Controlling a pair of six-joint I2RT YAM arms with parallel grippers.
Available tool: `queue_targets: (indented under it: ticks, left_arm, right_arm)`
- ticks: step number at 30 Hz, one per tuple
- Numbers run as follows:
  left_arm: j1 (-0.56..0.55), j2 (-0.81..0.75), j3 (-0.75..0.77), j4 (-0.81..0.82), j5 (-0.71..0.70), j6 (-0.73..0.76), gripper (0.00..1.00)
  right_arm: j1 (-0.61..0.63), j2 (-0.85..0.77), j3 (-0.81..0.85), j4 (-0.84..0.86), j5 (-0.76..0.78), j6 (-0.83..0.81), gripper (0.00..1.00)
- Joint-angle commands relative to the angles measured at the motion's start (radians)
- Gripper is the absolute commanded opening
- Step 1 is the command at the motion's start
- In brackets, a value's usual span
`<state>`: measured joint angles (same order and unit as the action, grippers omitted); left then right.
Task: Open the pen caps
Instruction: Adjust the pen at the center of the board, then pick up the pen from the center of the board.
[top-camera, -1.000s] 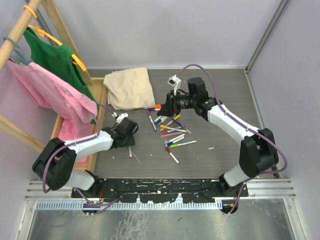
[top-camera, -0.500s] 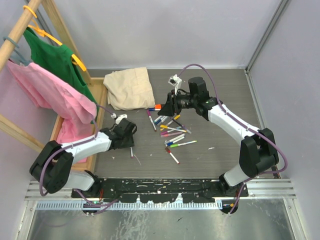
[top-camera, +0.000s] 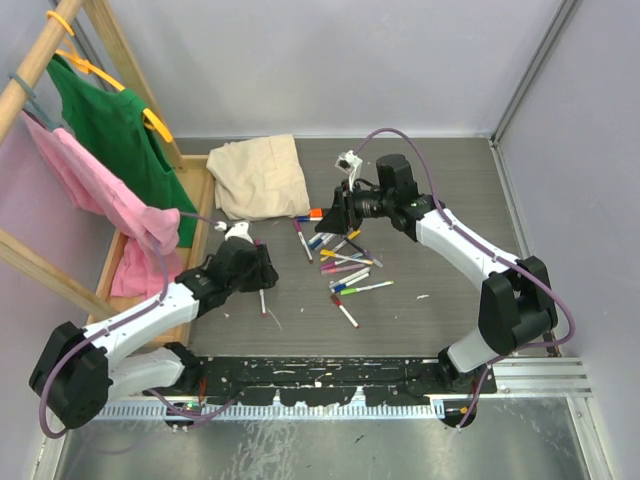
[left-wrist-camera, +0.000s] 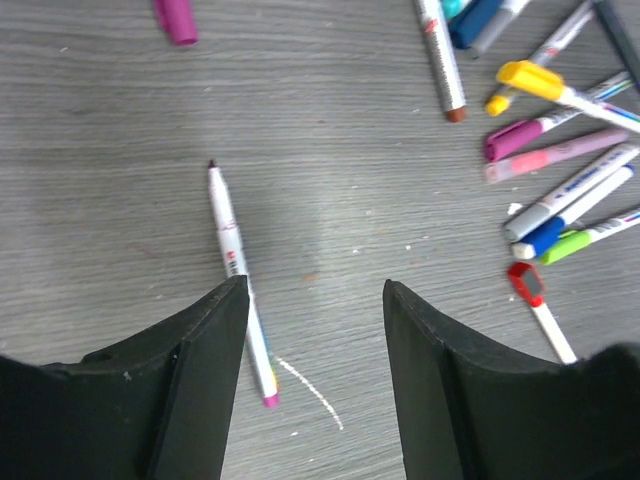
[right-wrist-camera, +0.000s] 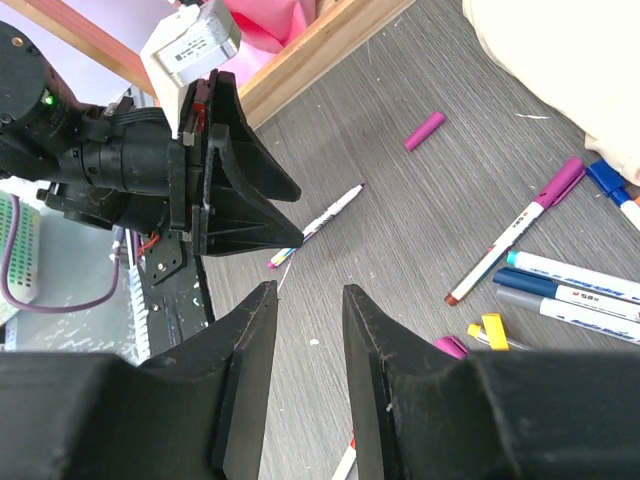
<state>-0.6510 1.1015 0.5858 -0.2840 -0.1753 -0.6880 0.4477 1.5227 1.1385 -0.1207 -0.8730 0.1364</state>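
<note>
Low down, left claw (left-wrist-camera: 315, 290) gapes empty over an uncapped pen (left-wrist-camera: 232, 255) (right claw (right-wrist-camera: 308, 295) slightly parted, empty)

A lone pen (left-wrist-camera: 232, 255) was laid on the table (left-wrist-camera: 100, 200) just beside the left gripper (left-wrist-camera: 315, 288), a loose cap (left-wrist-camera: 176, 18) was seen ahead-left of it, and the pile of pens (left-wrist-camera: 545, 161) ahead-right.

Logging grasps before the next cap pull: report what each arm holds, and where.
Nothing is held. Left gripper: jaws open, empty, above a thin white uncapped pen on the table. Right gripper: jaws empty.
</note>
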Motion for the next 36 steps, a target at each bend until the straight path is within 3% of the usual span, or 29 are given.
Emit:
queue_targets:
  ticks: [1,5,9,13,19,36]
  left_arm:
    - [-0.003,-0.028,-0.032,0.246,0.066,0.014,0.60]
    - [-0.001,0.006,-0.041,0.406,0.109,0.007,0.71]
    - [0.001,0.103,0.035,0.411,0.106,0.011,0.72]
    - [0.005,0.233,0.161,0.316,0.029,-0.010,0.70]
    - [0.006,0.419,0.360,0.037,-0.177,-0.082,0.64]
    - [-0.036,0.728,0.711,-0.202,-0.255,-0.132,0.60]
  right_arm:
    - [-0.007,-0.027,0.020,0.015,-0.022,-0.056,0.39]
    - [-0.013,-0.026,0.031,-0.013,-0.018,-0.096,0.39]
    - [-0.020,-0.028,0.049,-0.051,0.007,-0.138,0.39]
    - [-0.037,-0.035,0.055,-0.069,0.025,-0.159,0.39]
    - [-0.066,-0.025,0.062,-0.091,0.032,-0.177,0.40]
    - [-0.071,-0.006,0.068,-0.100,0.032,-0.184,0.40]
